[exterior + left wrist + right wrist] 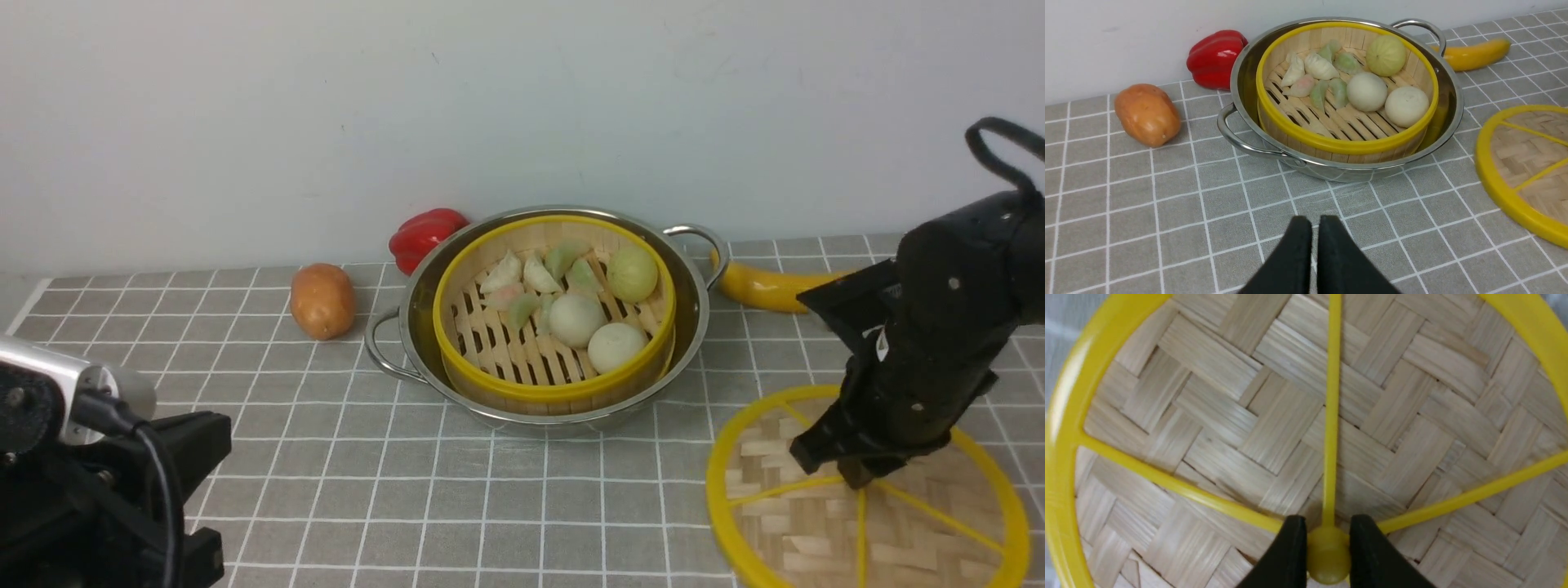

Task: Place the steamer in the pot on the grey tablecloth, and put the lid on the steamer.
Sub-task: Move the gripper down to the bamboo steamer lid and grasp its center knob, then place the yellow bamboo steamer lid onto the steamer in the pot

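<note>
Right gripper clamps the flat woven-bamboo lid by its round yellow knob; left gripper nearly together over gridded grey tablecloth

My left gripper sits high, aimed forward, jaws nearly together, empty. My right gripper points down, fingers pressed against both sides of the lid knob.
</note>
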